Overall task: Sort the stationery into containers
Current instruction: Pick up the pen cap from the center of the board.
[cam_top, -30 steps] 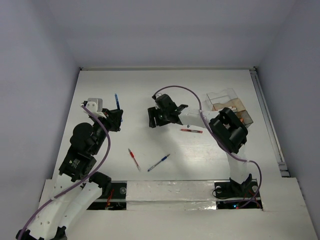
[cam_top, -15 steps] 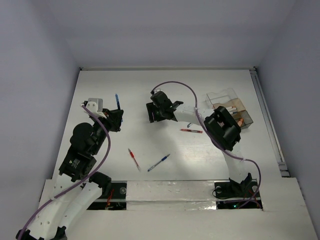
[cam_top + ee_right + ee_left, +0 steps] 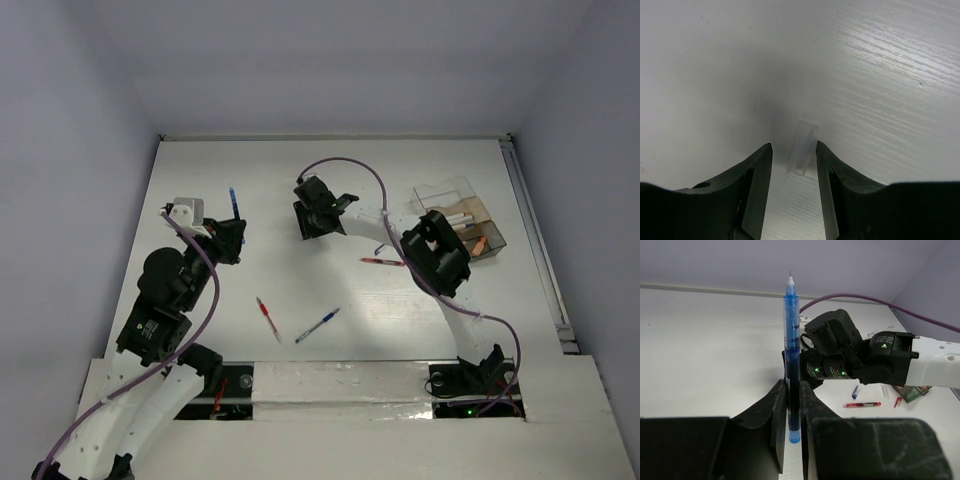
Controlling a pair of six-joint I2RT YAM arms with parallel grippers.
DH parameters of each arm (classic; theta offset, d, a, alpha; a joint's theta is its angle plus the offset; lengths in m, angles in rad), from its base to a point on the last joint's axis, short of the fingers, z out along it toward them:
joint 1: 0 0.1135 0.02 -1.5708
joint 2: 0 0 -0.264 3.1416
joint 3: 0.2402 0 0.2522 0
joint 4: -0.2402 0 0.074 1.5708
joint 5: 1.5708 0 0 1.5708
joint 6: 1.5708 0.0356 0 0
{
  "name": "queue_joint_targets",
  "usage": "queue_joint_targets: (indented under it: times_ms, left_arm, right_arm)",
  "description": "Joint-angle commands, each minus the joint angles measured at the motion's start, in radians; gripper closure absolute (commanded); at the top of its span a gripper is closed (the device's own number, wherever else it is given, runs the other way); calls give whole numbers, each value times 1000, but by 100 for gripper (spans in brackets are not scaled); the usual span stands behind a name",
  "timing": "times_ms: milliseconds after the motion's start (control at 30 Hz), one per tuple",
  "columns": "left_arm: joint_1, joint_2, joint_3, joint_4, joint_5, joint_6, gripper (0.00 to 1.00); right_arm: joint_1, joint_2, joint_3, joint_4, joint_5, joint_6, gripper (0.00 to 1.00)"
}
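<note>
My left gripper (image 3: 232, 238) is shut on a blue pen (image 3: 232, 200), which stands upright between the jaws in the left wrist view (image 3: 792, 365). My right gripper (image 3: 312, 222) is open and low over the table's far middle. In the right wrist view its fingers (image 3: 760, 170) straddle a small clear pen cap (image 3: 803, 146) that lies on the table; the cap is close to the right finger. The clear organiser box (image 3: 478, 232) stands at the right with a few items inside. A red pen (image 3: 383, 262), another red pen (image 3: 267, 318) and a blue-and-white pen (image 3: 318, 325) lie loose.
A small blue cap (image 3: 380, 249) lies just above the right-hand red pen. The right arm's elbow (image 3: 435, 252) hangs between the pens and the box. A purple cable (image 3: 350, 168) arcs over the right arm. Walls close in on three sides.
My right gripper has moved toward the table's far side, down over the clear cap. The left gripper with the blue pen has stayed put.
</note>
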Motion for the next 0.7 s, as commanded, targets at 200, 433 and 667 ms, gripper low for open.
queue_joint_targets:
  times_ms: [200, 433, 667]
  left_arm:
    - [8, -17, 0, 50, 8, 4, 100]
    - [8, -18, -2, 50, 8, 4, 100]
    - [8, 2, -3, 52, 23, -4, 100]
  right_arm:
    - [-3, 135, 86, -241, 115, -52, 57]
    - [-3, 186, 140, -304, 114, -55, 86]
    - [-12, 132, 113, -218, 71, -30, 100]
